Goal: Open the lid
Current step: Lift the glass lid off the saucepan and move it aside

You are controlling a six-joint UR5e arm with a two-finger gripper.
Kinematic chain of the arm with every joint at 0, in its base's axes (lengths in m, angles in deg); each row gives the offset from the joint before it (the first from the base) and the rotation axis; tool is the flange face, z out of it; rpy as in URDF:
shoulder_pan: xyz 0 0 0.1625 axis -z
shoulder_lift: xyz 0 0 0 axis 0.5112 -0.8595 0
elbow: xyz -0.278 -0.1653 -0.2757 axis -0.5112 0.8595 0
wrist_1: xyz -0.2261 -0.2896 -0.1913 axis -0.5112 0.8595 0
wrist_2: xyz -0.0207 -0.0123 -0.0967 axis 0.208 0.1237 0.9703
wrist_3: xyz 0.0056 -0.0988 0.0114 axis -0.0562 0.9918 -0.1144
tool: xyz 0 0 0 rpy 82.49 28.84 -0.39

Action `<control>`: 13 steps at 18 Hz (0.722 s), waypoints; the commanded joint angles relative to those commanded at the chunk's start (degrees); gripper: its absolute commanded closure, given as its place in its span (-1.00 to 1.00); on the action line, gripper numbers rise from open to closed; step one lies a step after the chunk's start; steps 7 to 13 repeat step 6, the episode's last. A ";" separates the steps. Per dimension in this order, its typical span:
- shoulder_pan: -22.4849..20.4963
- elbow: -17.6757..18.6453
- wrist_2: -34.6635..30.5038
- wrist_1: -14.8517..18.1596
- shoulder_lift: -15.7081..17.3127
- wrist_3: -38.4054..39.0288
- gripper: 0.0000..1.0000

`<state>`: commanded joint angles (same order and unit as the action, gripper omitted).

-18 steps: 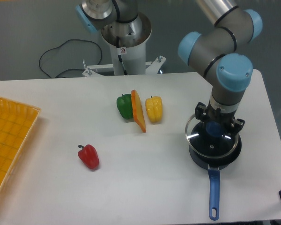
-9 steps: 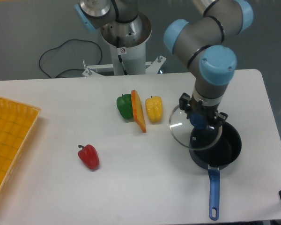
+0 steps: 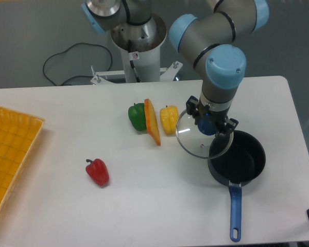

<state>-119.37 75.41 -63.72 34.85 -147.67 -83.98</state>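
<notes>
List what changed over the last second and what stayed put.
The gripper, shut on the knob of the lid, carried the lid off the saucepan and toward the yellow pepper; the saucepan is now mostly uncovered. The saucepan, the peppers, the orange slice and the yellow tray stayed put.

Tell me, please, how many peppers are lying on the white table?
3. The green pepper and the yellow pepper flank an upright orange slice near the table's middle; the red pepper lies alone toward the yellow tray. None seems hidden.
</notes>
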 joint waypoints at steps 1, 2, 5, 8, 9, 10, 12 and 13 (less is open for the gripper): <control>-0.09 0.26 0.00 -0.09 0.00 -0.09 -0.25; -0.09 0.44 0.26 -0.09 0.09 -0.17 -0.25; -0.09 1.31 0.26 -0.26 0.61 0.00 -0.25; -0.09 1.41 0.35 -0.35 0.70 0.09 -0.25; -0.09 1.41 0.35 -0.35 0.70 0.09 -0.25; -0.09 1.41 0.35 -0.35 0.70 0.09 -0.25; -0.09 1.41 0.35 -0.35 0.70 0.09 -0.25; -0.09 1.41 0.35 -0.35 0.70 0.09 -0.25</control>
